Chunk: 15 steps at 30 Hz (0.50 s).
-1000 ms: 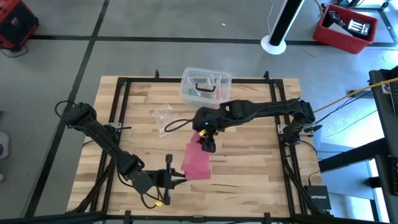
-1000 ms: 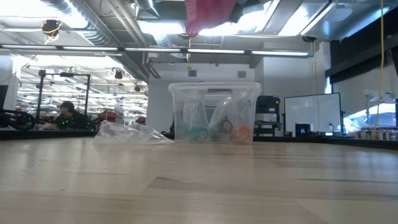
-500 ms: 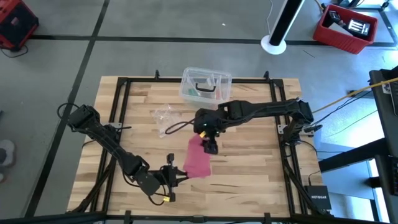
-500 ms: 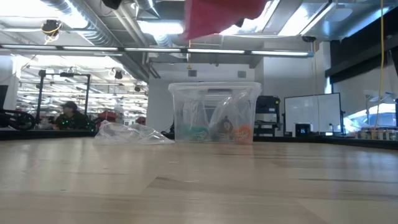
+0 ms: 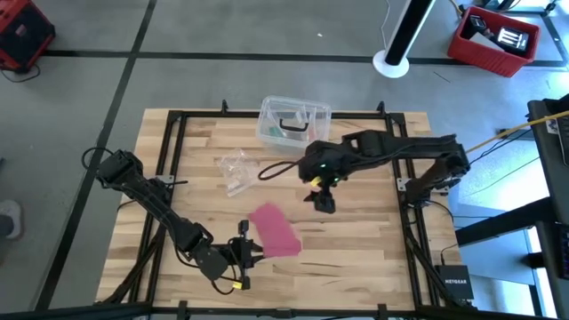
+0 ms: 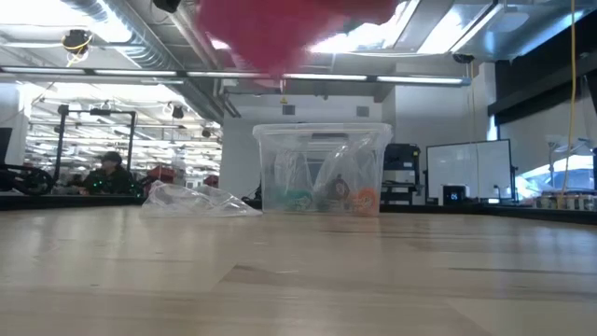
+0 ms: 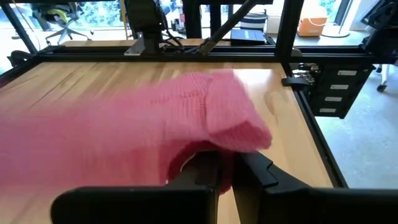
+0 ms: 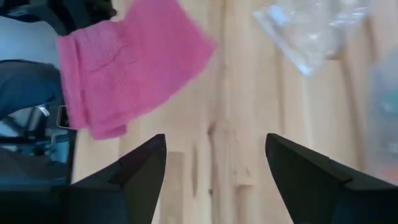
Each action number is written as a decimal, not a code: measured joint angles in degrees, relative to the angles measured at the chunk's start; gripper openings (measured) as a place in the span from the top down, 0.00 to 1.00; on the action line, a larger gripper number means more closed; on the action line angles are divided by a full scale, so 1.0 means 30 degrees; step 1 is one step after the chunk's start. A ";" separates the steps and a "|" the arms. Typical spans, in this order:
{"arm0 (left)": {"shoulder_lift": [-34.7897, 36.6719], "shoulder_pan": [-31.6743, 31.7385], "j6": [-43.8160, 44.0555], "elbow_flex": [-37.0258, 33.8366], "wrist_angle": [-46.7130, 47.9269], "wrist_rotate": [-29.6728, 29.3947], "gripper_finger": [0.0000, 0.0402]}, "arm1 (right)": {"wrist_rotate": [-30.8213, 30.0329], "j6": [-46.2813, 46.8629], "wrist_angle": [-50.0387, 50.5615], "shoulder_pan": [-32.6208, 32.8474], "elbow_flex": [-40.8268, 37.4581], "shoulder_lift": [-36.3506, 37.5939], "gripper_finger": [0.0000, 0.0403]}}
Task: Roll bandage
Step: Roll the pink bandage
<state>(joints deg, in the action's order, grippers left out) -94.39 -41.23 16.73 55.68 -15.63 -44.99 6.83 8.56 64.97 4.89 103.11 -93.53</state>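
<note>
Left gripper (image 5: pixel 252 252) near front edge, fingers closed on bandage (image 5: pixel 275 229) end; cloth slack. Right gripper (image 5: pixel 325 201) mid-table, right of bandage, fingers spread wide, empty.

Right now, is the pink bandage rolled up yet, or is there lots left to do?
Lots left. The bandage is a loose, partly folded pink strip, not a roll. The left claw is shut on one end of it, holding it above the table. The right claw is open and apart from it. All the rolling is left.
</note>
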 joint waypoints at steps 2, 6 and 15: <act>0.0000 0.0000 0.0000 0.0000 -0.0035 0.0000 0.96 | -0.0447 0.0005 0.0372 0.0000 0.0000 0.0509 0.32; 0.0000 0.0000 0.0126 0.0000 -0.0084 -0.0011 0.96 | -0.1438 -0.0081 0.1027 0.0000 0.0000 0.1369 0.32; 0.0000 0.0007 0.0468 0.0000 -0.0358 -0.0058 0.96 | -0.2755 -0.1214 -0.0843 0.1003 -0.3114 0.3761 0.32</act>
<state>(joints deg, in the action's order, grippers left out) -94.39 -41.21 18.13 55.68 -16.70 -45.17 -1.43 4.92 62.44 7.89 93.77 -82.25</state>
